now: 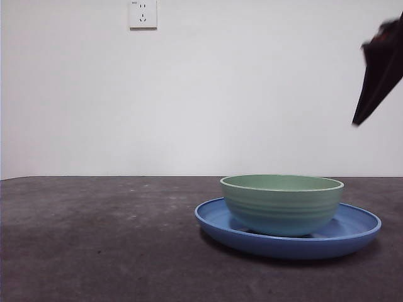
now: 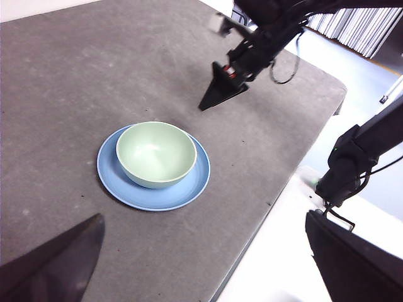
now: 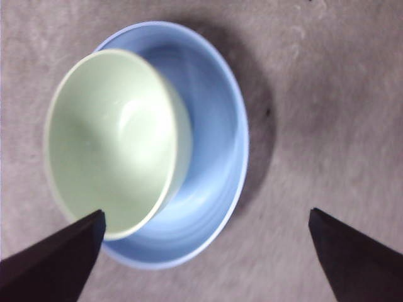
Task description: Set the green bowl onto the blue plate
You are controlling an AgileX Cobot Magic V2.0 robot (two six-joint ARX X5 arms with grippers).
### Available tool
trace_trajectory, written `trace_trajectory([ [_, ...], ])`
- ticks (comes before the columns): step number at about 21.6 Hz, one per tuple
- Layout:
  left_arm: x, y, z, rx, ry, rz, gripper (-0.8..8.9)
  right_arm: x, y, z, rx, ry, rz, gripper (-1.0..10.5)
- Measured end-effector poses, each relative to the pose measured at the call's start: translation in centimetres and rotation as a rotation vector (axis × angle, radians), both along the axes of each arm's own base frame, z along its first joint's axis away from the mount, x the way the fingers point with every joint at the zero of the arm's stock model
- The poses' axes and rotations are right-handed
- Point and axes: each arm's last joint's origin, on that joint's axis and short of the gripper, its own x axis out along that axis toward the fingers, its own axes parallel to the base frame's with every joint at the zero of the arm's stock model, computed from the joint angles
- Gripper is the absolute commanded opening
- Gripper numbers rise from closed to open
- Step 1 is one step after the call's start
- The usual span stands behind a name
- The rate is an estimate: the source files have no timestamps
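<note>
A robotics laboratory bench is indicated — a table (image 1: 94, 239) covered in coarse dark grey felt-like matting is set against a bare white wall (image 1: 220, 94) fitted with one white power socket (image 1: 143, 14). Black robot arms (image 2: 264, 38) with exposed cables are seen at the table's edge, and a pale floor — with slatted blinds (image 2: 365, 25) — lies beyond.

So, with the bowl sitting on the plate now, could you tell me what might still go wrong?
The green bowl sits off-centre on the blue plate, toward one rim, so a bump could slide it.
The right gripper, jaws open, hangs close above and beside the bowl; a careless sweep sideways might clip the rim.
</note>
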Motion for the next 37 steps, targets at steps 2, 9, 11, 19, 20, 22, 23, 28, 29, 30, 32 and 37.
trace_trajectory([
  [2,-0.2,0.1,0.0,0.001,0.001,0.0,5.12,1.0,0.0,-1.1,-0.001,0.009,0.006,4.3],
  [9,-0.6,0.4,-0.4,0.027,0.036,0.0,5.0,3.0,0.0,-4.0,-0.005,0.052,0.025,3.4],
  [11,-0.6,0.4,-0.5,0.033,0.045,0.0,5.0,3.6,0.0,-4.8,-0.005,0.057,0.028,3.3],
  [19,-0.6,0.5,-0.5,0.036,0.049,0.0,5.0,4.7,1.2,-7.6,0.056,0.11,0.097,2.4],
  [20,-0.6,0.5,-0.6,0.037,0.049,0.0,5.0,4.8,1.3,-7.9,0.055,0.118,0.103,2.3],
  [22,-0.6,0.5,-0.6,0.037,0.049,0.0,5.0,5.0,1.5,-8.4,0.057,0.123,0.108,1.7],
  [23,-0.6,0.5,-0.6,0.037,0.049,0.0,5.0,5.0,1.5,-8.4,0.056,0.118,0.109,1.4],
  [28,-0.6,0.5,-0.6,0.037,0.049,0.0,5.0,5.1,1.5,-8.4,0.056,0.107,0.11,0.4],
  [29,-0.6,0.5,-0.6,0.037,0.049,0.0,5.0,5.1,1.5,-8.4,0.056,0.107,0.11,0.3],
  [30,-0.6,0.5,-0.6,0.037,0.049,0.0,5.0,5.1,1.5,-8.4,0.055,0.107,0.11,0.1],
  [32,-0.6,0.5,-0.6,0.037,0.049,0.0,5.0,5.2,1.5,-8.3,0.051,0.11,0.106,0.1],
  [37,-0.6,0.5,-0.6,0.037,0.049,0.0,5.0,6.2,2.4,-7.0,0.048,0.09,0.103,0.1],
])
